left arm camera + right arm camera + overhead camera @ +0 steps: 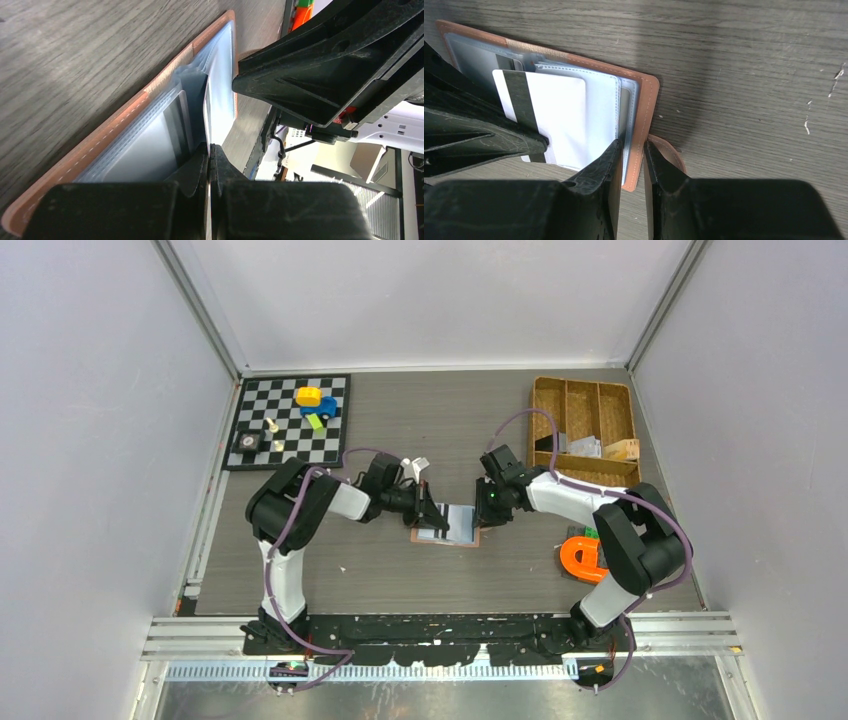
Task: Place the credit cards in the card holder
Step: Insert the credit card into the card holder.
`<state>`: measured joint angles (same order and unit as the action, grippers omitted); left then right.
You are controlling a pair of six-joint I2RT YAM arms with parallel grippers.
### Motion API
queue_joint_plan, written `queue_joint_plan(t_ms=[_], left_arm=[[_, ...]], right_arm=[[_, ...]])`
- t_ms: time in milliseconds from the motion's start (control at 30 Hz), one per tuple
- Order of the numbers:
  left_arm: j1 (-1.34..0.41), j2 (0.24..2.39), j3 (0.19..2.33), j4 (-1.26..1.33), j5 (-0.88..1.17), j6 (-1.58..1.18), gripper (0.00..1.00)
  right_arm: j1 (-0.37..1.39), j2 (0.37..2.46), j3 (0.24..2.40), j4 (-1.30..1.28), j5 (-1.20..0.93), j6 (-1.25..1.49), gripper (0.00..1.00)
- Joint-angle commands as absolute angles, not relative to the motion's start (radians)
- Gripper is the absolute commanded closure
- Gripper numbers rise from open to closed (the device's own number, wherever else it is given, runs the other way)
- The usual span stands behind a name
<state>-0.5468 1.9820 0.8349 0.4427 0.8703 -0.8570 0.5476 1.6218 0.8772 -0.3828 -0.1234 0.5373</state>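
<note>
The salmon-pink card holder (447,529) lies open on the table's middle, with its clear inner sleeves up. My left gripper (208,150) is shut on a white card with a black stripe (559,115). The card shows edge-on in the left wrist view (206,115), with its far end among the sleeves. My right gripper (633,145) is closing on the holder's right edge (646,100). A dark-striped card (504,62) sits in a back sleeve. In the top view the left gripper (432,512) and right gripper (487,508) face each other over the holder.
A chessboard (290,420) with small toys and pieces lies at the back left. A wooden tray (585,430) with small items stands at the back right. An orange object (582,558) lies by the right arm's base.
</note>
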Motion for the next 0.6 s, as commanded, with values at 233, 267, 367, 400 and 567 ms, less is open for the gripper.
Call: queue_joint_plan(t_ms=[233,267,367,400,567], left_arm=[[-0.588,1.94,0.875,0.32,0.733,-0.779,0.96],[-0.588,1.926,0.883,0.267,0.715,-0.76,0.93],[-0.587,1.888,0.906,0.175,0.677,-0.715,0.83],[-0.589,1.88,0.913,0.15,0.669,-0.702,0.8],[-0.597,1.854,0.957,0.032,0.632,-0.643,0.69]], right_arm=[[0.572,1.648,0.844,-0.373,-0.074,0.565,0.78],[0.572,1.648,0.844,-0.375,-0.072,0.564,0.79],[0.572,1.65,0.842,-0.381,-0.058,0.57,0.84],[0.572,1.652,0.843,-0.384,-0.05,0.572,0.85],[0.572,1.66,0.841,-0.394,-0.033,0.572,0.94]])
